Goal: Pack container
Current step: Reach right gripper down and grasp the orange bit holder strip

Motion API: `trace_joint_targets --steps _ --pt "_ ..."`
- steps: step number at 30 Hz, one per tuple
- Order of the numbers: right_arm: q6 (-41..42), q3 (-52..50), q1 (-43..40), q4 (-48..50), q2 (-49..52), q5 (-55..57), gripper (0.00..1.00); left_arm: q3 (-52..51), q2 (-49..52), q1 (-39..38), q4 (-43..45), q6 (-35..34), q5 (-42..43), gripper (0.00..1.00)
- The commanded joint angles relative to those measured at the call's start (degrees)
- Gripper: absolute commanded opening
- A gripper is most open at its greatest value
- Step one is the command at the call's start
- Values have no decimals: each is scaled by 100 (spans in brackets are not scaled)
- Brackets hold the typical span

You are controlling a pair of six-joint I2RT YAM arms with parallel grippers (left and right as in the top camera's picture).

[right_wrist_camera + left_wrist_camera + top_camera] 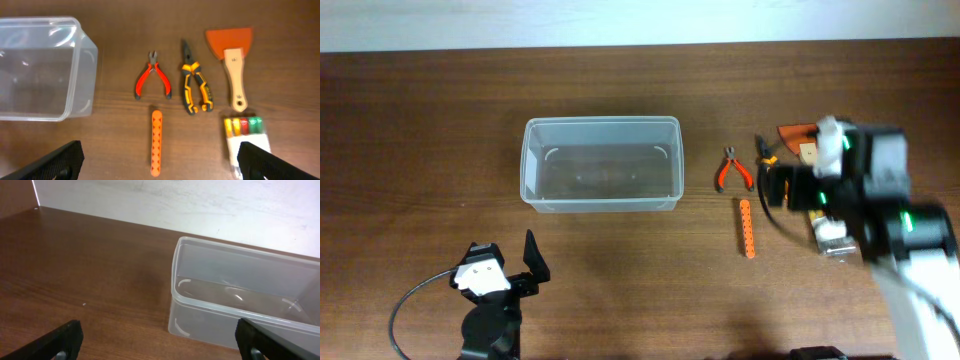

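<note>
Right of the container (pixel 600 163) on the desk (pixel 420 120) lie cutters (pixel 152 80), pliers (pixel 195 87), a scraper (pixel 232 55), possibly markers (pixel 245 132); left hand (pixel 159 335) and right hand (pixel 160 152) gape wide.

- It looked like a robotics lab bench set up for workshop-style trials: a bare, dark wood-grain table (pixel 420 150) stood against a plain white wall (pixel 200 200).
- Ahead of the right jaws, hand tools lay in a tidy spread: cutters (pixel 153 80), pliers (pixel 195 85) and a scraper (pixel 233 65).
- A white robot arm (pixel 920 280) reached over the table behind those jaws.
</note>
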Motion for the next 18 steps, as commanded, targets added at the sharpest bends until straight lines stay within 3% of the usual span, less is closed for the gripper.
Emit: trace_joint_targets --steps 1,3,4,5,12,18 --pt "-70 459 -37 -437 833 -501 99 -15 -17 -24 -9 50 -20 99" --pt "-72 476 -37 -481 1246 -535 95 -17 -17 -24 -9 50 -20 99" --pt "-92 476 -37 -522 1569 -533 71 -17 -17 -24 -9 50 -20 99" --pt "-90 476 -37 -557 1781 -538 67 -17 -17 -24 -9 50 -20 99" --pt "-98 444 -31 -813 2863 -553 67 -17 -17 -24 -9 50 -20 99" --pt "-243 11 -26 -629 3136 -535 63 -17 -17 -24 -9 50 -20 99"
